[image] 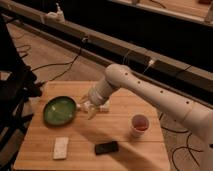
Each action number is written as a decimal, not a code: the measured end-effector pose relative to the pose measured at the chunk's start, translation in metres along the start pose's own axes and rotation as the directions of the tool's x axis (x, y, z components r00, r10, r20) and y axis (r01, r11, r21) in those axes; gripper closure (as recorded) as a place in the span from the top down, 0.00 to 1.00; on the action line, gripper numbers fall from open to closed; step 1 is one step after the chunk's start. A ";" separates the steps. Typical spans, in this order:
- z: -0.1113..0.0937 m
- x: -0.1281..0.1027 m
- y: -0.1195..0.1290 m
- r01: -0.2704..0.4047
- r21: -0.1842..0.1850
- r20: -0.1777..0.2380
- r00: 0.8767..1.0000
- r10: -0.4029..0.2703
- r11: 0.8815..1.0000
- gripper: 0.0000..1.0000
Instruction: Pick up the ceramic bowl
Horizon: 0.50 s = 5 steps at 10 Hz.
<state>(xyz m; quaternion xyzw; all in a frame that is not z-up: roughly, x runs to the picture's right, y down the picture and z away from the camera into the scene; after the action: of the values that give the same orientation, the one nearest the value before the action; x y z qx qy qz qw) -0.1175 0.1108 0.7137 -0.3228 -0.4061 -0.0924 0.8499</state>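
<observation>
The ceramic bowl (59, 110), wide, shallow and glossy green inside with a darker rim, sits on the left part of the wooden table (120, 125). My gripper (86, 109) hangs at the end of the white arm (150, 92), just right of the bowl's right rim and well above the table. It holds nothing that I can see.
A small pale cup with red inside (139, 124) stands at the right. A black flat device (106, 147) and a white rectangular block (61, 147) lie near the front edge. A white packet (102, 106) lies behind the gripper. A dark chair (15, 95) stands left of the table.
</observation>
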 end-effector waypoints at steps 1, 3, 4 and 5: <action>0.018 -0.007 -0.002 0.018 -0.033 0.007 1.000 -0.018 0.999 0.61; 0.059 -0.026 -0.004 0.074 -0.093 0.029 0.997 -0.071 0.993 0.61; 0.067 -0.036 -0.007 0.091 -0.098 0.047 0.995 -0.086 0.991 0.61; 0.068 -0.038 -0.008 0.095 -0.096 0.053 0.995 -0.090 0.991 0.61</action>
<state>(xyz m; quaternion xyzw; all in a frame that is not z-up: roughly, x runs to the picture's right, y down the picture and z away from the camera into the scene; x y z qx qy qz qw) -0.1890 0.1433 0.7204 -0.3471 -0.4362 -0.1436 0.8177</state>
